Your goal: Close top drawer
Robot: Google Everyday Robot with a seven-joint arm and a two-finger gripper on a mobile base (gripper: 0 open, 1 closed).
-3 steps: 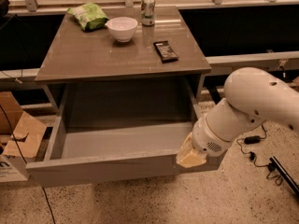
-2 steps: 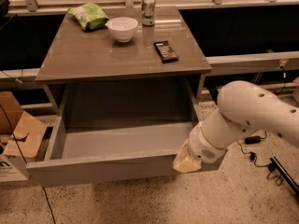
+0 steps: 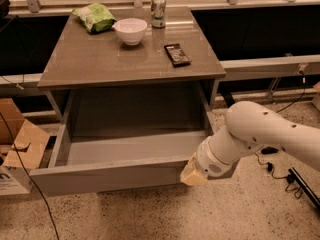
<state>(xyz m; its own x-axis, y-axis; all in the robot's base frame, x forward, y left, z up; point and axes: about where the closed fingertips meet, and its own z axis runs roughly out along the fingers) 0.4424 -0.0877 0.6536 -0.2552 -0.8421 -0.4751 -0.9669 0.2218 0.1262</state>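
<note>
- Speckled stone floor (image 3: 150,214) is running under a grey cabinet (image 3: 100,59); dark shelving and a rail are sitting behind it.
- Top drawer (image 3: 100,180) is hanging pulled far out, its box showing bare and its plain front standing well forward of the cabinet's edge.
- Gripper (image 3: 193,176) is pressing up at the right end of that front, low on the panel. Over the last second it has been creeping left and slightly down along the front, with the white arm (image 3: 260,134) following.
- Drawer front is sitting slightly further in than it was a second ago, so the push is starting to show as travel. My reading: contact is made and the closing stroke has just begun.
- Cannot tell whether the gripper is clenched or released; its tip is showing only as a pale block against the panel.
- Contact so far toward the right end is risking a skewed push and binding on the slides.
- Room: the straight path back into the cabinet is looking unobstructed, with nothing visible inside the box.
- A cardboard box (image 3: 22,144) is lying just beside the drawer's left side, and a black cable (image 3: 25,179) is trailing past that corner.
- Floor cables (image 3: 272,166) are lying near the arm on the right.
- White bowl (image 3: 130,30), green bag (image 3: 94,16), can (image 3: 158,10) and a dark wrapped bar (image 3: 177,54) are sitting on top, well clear of the drawer.
</note>
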